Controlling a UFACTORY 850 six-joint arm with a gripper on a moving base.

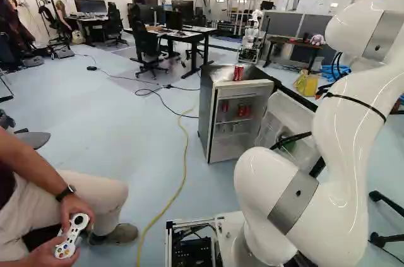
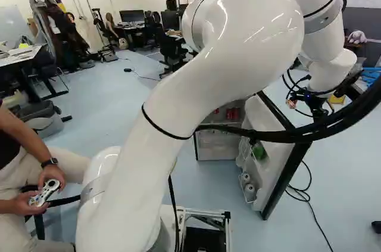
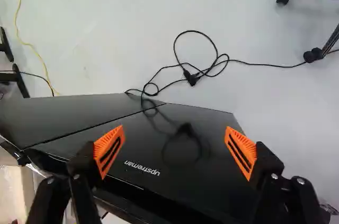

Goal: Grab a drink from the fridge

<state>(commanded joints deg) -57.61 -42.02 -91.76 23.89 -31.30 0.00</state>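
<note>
Left base view: fridge (image 1: 205,112) is standing with its door (image 1: 284,114) open. Door opening counts as done; the grab doesn't.

Drinks: red cans (image 1: 244,110) on an inside shelf, plus red can(s) (image 1: 238,72) on top of the fridge, can't tell if one or two. Right base view adds a green item (image 2: 259,151) and pale cans (image 2: 249,188) in the door racks. No drink picked.

Wrist view: tool (image 3: 175,151) is open, orange pads (image 3: 109,150) wide apart, nothing gripped. It's over the door's dark outer face, so wrong side for the shelf.

Left, my read: clear the door edge, come round to the open front, line up on one can, close, lift, back out. Watch for the arm (image 2: 196,79) or its cables (image 2: 280,136) catching the door. Call it roughly halfway.
</note>
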